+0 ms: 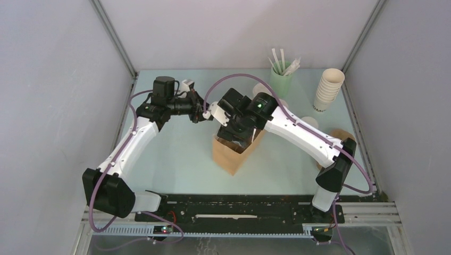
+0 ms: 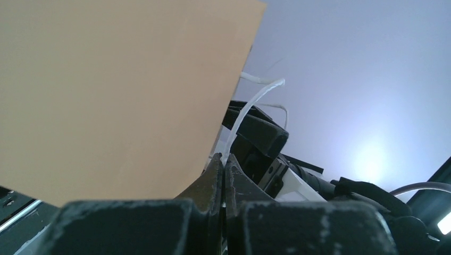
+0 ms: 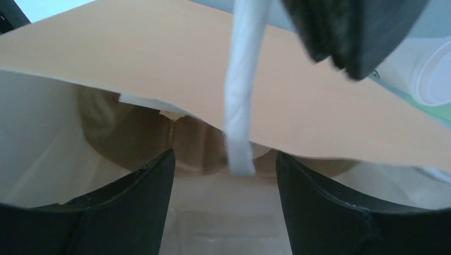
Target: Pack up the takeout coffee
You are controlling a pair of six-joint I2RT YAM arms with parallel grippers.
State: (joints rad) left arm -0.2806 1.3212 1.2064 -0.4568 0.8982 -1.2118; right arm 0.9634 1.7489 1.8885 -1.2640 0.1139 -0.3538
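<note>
Seen from above, the left arm reaches from the near left corner of the pale green surface [image 1: 175,154] towards the middle. Its wrist camera shows the left pincer [image 2: 224,164] clamped tight on the white twisted-paper handle [image 2: 250,103] of an upright brown paper bag [image 1: 231,156] that stands in the centre of the surface. The handle runs up from between the closed fingers beside the bag's flat side panel. Directly over the bag's open mouth hangs the right pincer [image 3: 224,159], its two black fingers spread wide apart with nothing gripped between them; its camera looks down past the rim into the bag, whose contents cannot be made out. The takeout coffee sits outside the bag on the surface: one small cream-white cup with a round white lid [image 1: 259,88] is partly hidden behind the right wrist, and a second lidded cup [image 1: 310,122] stands just beyond the right forearm. Further right, at the back, stand a green cup of white sticks [image 1: 280,81] and a tall stack of lidless cream cups [image 1: 328,90].
</note>
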